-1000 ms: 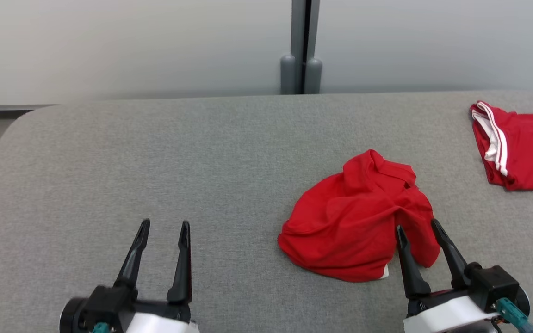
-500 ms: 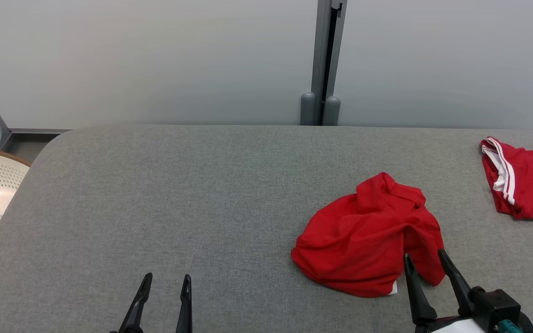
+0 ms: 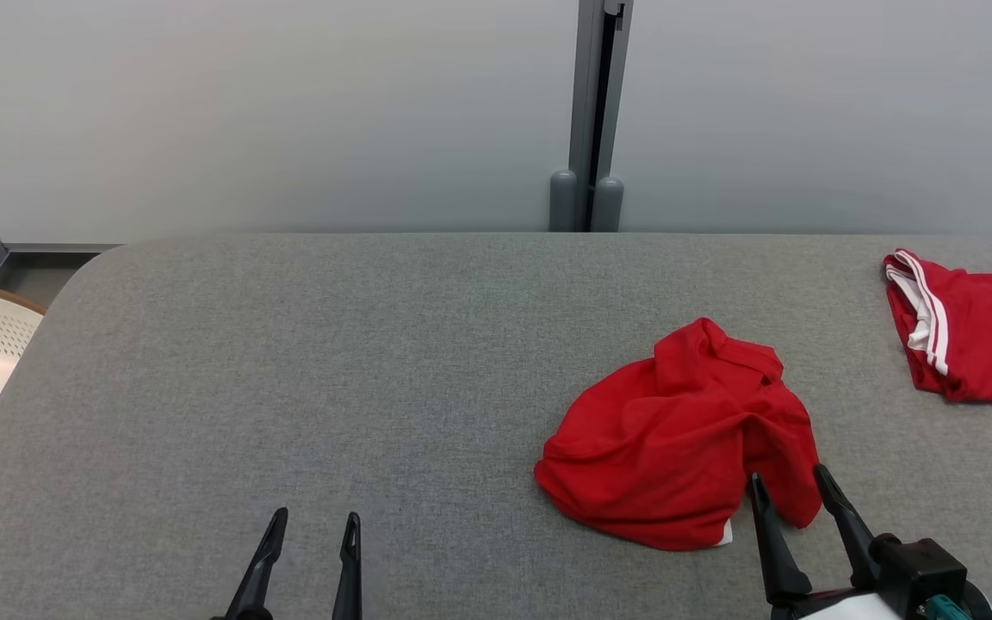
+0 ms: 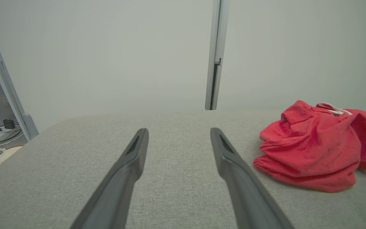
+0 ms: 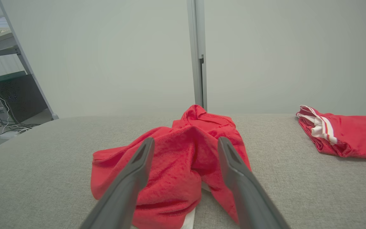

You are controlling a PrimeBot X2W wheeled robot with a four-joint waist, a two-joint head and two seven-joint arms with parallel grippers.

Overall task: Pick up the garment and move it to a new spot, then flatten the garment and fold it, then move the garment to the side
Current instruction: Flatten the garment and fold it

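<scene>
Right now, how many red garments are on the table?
2. A crumpled garment lies ahead of the right pincer; a white-striped garment lies far right, partly out of frame.

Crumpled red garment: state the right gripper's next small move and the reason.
Probably ease the right gripper forward and down onto the crumpled red garment, then shut. It is open and empty, aimed at the cloth's near edge, and the cloth lies bunched on the grey table, not yet lifted.
</scene>
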